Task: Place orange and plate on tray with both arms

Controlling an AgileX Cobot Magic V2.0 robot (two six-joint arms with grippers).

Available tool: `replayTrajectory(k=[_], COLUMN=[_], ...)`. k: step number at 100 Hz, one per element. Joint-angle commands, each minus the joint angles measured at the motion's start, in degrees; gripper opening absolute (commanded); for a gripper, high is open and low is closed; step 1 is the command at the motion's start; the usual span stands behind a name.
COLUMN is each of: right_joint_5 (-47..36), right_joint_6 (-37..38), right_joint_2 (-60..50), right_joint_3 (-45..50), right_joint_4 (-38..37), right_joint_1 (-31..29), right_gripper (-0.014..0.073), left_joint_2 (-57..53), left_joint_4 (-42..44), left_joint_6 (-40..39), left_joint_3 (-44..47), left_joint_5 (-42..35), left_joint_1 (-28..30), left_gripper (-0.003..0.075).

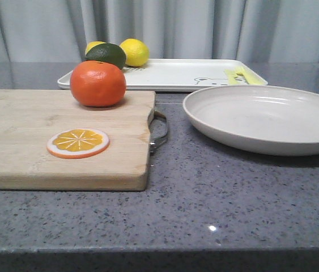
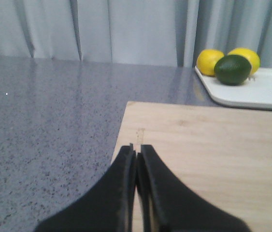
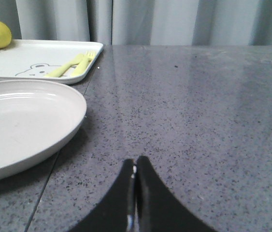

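The orange (image 1: 97, 83) sits on the far part of the wooden cutting board (image 1: 29, 141). The off-white plate (image 1: 267, 118) lies on the counter at the right, just in front of the white tray (image 1: 176, 73); it also shows in the right wrist view (image 3: 20, 123), as does the tray (image 3: 39, 60). My left gripper (image 2: 136, 151) is shut and empty over the board's near left edge (image 2: 213, 159); the orange is out of its view. My right gripper (image 3: 135, 162) is shut and empty above bare counter, to the right of the plate. Neither gripper shows in the front view.
An orange slice (image 1: 77, 142) lies on the board. Two lemons (image 1: 135, 52) and a dark green avocado (image 1: 106, 54) sit at the tray's far left corner. A yellow-green fork and spoon (image 1: 243, 76) lie on the tray's right side. Grey curtains hang behind.
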Motion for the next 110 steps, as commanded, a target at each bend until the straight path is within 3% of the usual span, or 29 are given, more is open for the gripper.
replayTrajectory(k=[1, 33, 52, 79, 110], right_joint_5=[-5.7, 0.4, 3.5, 3.4, -3.3], right_joint_6=[-0.1, -0.1, -0.1, -0.1, -0.1], right_joint_2=[-0.5, 2.0, 9.4, 17.6, 18.3], right_joint_3=[-1.4, -6.7, -14.0, -23.1, -23.8], right_joint_4=[0.1, 4.9, 4.8, 4.8, 4.8], right_joint_1=[-0.3, -0.2, -0.2, -0.2, -0.2], right_gripper=[-0.0067, -0.0057, -0.0057, -0.0057, -0.0057], left_joint_2=[-1.9, 1.4, 6.2, 12.7, 14.1], left_joint_4=[-2.2, -2.2, -2.2, -2.2, -2.4], left_joint_6=[0.1, 0.1, 0.1, 0.1, 0.1], left_joint_3=[-0.1, -8.4, -13.3, -19.6, -20.0], left_joint_5=[-8.0, 0.2, 0.2, -0.2, -3.8], left_joint_1=[-0.4, -0.4, -0.4, -0.4, -0.3], left_gripper=[-0.002, -0.002, -0.002, -0.002, -0.002])
